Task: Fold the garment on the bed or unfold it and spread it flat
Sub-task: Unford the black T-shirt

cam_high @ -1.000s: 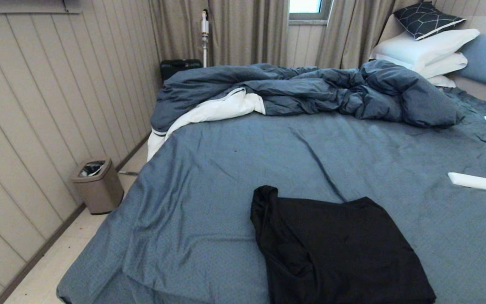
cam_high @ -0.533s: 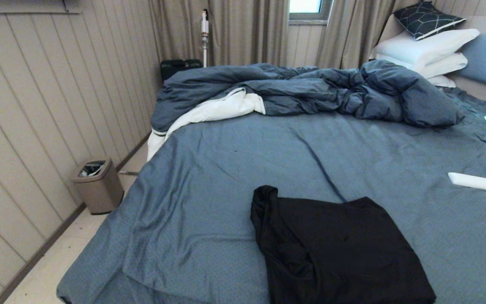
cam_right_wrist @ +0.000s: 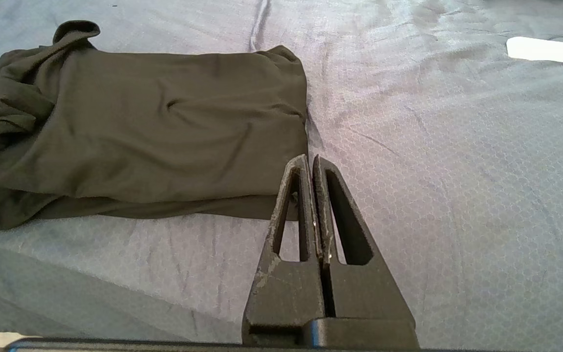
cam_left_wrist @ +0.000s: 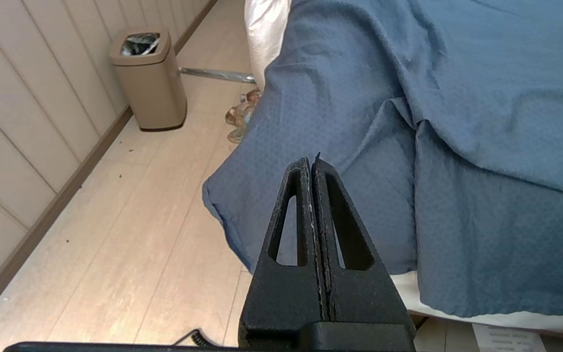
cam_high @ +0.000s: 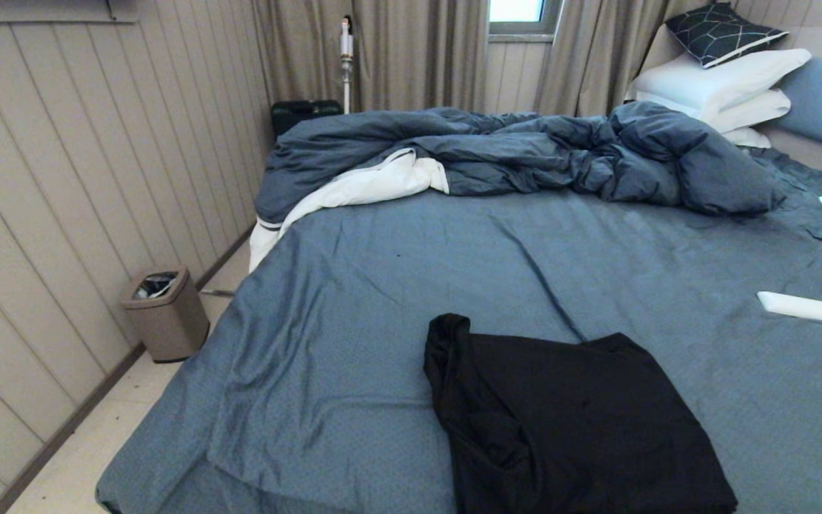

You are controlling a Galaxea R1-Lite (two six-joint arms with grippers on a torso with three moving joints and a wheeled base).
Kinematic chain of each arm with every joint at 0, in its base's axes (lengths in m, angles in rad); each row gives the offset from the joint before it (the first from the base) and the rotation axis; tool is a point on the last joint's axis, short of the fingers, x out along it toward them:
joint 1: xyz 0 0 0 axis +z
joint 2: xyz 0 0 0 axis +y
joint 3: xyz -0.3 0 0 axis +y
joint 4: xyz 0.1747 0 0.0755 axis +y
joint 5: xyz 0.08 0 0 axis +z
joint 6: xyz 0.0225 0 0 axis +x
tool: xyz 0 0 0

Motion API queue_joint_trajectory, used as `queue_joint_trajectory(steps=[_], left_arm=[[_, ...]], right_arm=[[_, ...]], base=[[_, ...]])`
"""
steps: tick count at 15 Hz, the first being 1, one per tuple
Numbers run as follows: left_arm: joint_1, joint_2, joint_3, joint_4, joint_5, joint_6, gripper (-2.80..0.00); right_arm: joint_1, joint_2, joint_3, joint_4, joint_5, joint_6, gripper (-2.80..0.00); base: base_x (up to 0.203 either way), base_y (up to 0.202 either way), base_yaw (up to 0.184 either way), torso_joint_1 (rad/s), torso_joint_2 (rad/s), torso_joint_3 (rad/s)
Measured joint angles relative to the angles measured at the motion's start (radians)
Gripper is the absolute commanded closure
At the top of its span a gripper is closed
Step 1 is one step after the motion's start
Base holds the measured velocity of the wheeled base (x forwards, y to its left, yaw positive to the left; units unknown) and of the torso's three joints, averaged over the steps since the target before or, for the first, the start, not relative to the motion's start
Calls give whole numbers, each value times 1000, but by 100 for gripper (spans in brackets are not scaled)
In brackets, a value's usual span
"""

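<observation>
Both grippers, left gripper (cam_left_wrist: 313, 168) and right gripper (cam_right_wrist: 309, 166), have fingers pressed together, holding nothing. The black T-shirt (cam_high: 568, 421) lies folded near the bed's (cam_high: 382, 285) front edge; soft, light, probably best pinched at a corner. Beyond lies the duvet (cam_high: 525, 153).

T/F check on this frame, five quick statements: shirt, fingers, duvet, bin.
1. The black T-shirt lies folded on the bed. True.
2. The right gripper is shut on the T-shirt. False: its fingers are shut on nothing, near the shirt's edge but not gripping it.
3. The left gripper is open. False: its fingers are pressed together, off the bed's corner above the floor.
4. The blue duvet is bunched at the far side of the bed. True.
5. The bin stands on the bed. False: it stands on the floor by the wall.
</observation>
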Motion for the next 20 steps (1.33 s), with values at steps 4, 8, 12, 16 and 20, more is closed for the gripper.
queue_joint_trajectory(steps=[4, 8, 12, 16, 20], left_arm=[[0, 0, 0, 1, 0, 1, 0], [0, 0, 0, -3, 0, -11, 0], [0, 0, 1, -4, 0, -12, 0], [0, 0, 1, 0, -2, -10, 0], [0, 0, 0, -2, -3, 3, 0]], right_arm=[[0, -1, 0, 1, 0, -2, 0], [-1, 0, 0, 1, -1, -1, 0], [-2, 0, 0, 2, -1, -3, 0], [0, 0, -4, 3, 3, -20, 0], [3, 105, -279, 84, 22, -29, 0]], base=[[0, 0, 0, 0, 0, 0], [0, 0, 0, 0, 0, 0], [0, 0, 0, 0, 0, 0], [0, 0, 0, 0, 0, 0], [0, 0, 0, 0, 0, 0]])
